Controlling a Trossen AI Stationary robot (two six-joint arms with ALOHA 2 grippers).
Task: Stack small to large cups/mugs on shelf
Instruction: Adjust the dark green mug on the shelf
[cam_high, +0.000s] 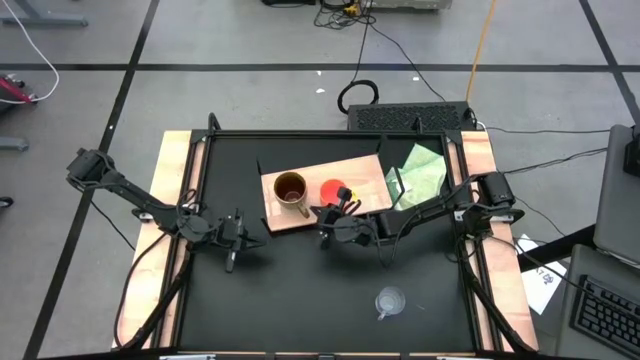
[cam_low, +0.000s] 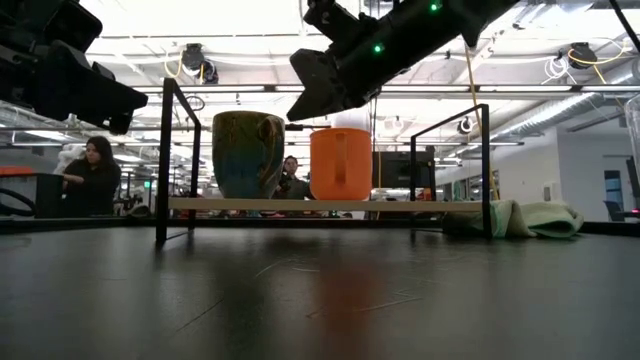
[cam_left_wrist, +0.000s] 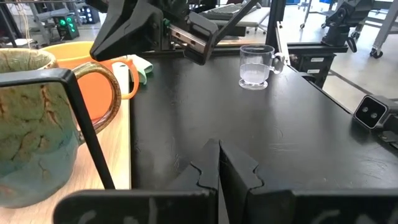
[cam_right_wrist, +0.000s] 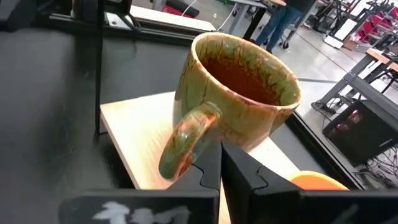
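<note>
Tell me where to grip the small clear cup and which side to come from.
Probably grip the clear cup by its rim wall, coming from above: it stands upright and alone on the black table. In the left wrist view its handle sticks out sideways, so set the fingers across the wall away from it.

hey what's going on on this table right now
The brown-gold mug and orange cup stand side by side on the wooden shelf. The right gripper hovers by the shelf's front edge near the orange cup, fingers shut and empty. The left gripper waits, also shut. The small clear cup sits alone on the black table.
</note>
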